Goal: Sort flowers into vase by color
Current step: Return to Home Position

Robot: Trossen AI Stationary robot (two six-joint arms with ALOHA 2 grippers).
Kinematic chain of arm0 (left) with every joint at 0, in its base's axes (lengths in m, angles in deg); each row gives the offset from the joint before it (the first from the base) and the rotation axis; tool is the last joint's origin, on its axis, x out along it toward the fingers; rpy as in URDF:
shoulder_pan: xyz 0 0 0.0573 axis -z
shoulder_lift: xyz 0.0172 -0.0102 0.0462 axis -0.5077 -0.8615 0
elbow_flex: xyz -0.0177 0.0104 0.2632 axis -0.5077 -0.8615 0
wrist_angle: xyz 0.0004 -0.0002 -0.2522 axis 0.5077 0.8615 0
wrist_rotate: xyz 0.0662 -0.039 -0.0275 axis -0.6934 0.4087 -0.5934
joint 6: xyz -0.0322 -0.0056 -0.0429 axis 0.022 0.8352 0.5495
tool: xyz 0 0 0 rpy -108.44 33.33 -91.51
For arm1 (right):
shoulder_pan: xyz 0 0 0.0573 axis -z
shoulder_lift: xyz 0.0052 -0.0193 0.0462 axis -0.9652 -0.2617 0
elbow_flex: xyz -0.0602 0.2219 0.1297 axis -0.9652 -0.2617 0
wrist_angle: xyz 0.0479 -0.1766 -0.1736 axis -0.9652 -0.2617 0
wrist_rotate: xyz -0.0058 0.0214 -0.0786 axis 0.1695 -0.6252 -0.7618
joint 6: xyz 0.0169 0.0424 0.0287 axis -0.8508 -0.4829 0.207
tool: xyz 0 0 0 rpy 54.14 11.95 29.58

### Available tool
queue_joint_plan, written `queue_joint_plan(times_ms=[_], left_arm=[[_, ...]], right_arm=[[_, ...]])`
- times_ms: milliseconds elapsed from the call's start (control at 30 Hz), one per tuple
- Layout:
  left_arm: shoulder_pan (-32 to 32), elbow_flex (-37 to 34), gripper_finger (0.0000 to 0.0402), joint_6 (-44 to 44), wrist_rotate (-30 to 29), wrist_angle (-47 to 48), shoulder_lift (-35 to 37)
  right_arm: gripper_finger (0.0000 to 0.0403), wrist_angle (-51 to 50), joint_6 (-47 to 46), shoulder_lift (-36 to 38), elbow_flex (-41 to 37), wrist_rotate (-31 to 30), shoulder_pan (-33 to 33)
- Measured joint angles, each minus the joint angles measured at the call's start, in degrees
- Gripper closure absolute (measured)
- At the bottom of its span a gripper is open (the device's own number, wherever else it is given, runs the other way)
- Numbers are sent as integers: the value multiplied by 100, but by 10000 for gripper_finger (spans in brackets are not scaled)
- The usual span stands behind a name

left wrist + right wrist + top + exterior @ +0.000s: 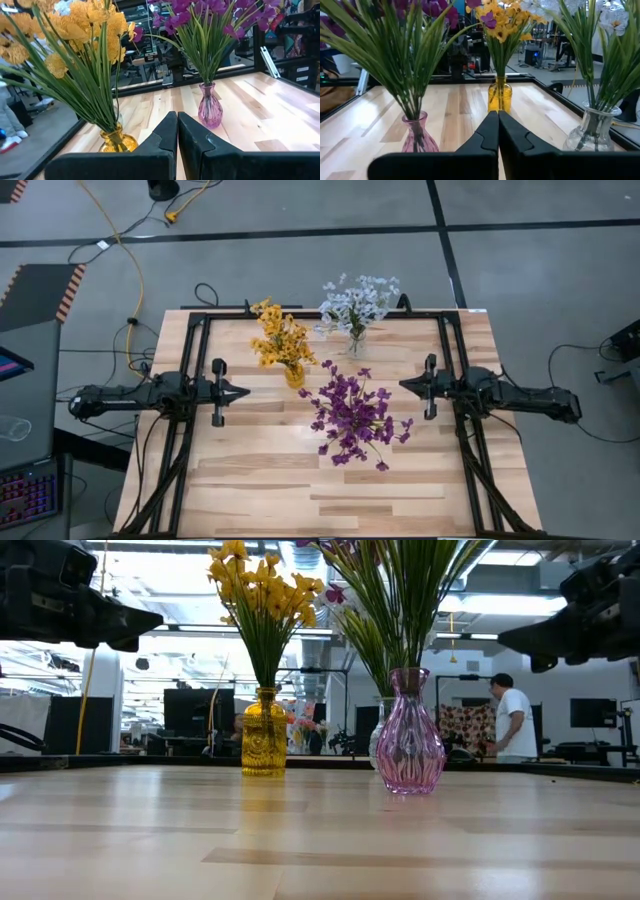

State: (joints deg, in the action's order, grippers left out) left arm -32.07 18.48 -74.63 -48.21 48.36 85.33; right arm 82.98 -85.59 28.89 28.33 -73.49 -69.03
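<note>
1. The flowers (281,340) stand sorted by colour in three vases on the wooden desk (260,470).
2. Seen from above, the yellow bunch (276,330) sits in an amber-yellow vase (294,375) at about 11 o'clock from the desk's centre.
3. The white bunch (357,302) fills a clear glass vase (356,343) at about 1 o'clock, near the far edge of the desk.
4. The purple bunch (352,415) spreads over the middle of the desk. From above its blossoms hide the vase, but the low view shows it to be a pink-violet glass vase (408,745), standing upright.
5. In the low view the clear vase is partly covered by the pink-violet one in front of it, and the yellow vase stands apart at its 9 o'clock side.
6. The left end effector (243,392) hangs above the desk at 9 o'clock, pointing toward the centre, just beside the yellow vase but not touching it. Its two fingers are pressed together with nothing between them.
7. The right end effector (404,385) hangs at 3 o'clock, pointing toward the centre, near the purple blossoms. Its fingers are likewise closed on nothing.
8. Beyond the desk, the low view shows a person in a white shirt (514,720) in the room.
</note>
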Motion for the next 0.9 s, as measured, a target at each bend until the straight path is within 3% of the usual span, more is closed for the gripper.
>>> queue_joint_plan(times_ms=[900], left_arm=[[0, 0, 401, 111, -61, -17, -2]], right_arm=[[369, -17, 13, 0, 2, 70, 2]])
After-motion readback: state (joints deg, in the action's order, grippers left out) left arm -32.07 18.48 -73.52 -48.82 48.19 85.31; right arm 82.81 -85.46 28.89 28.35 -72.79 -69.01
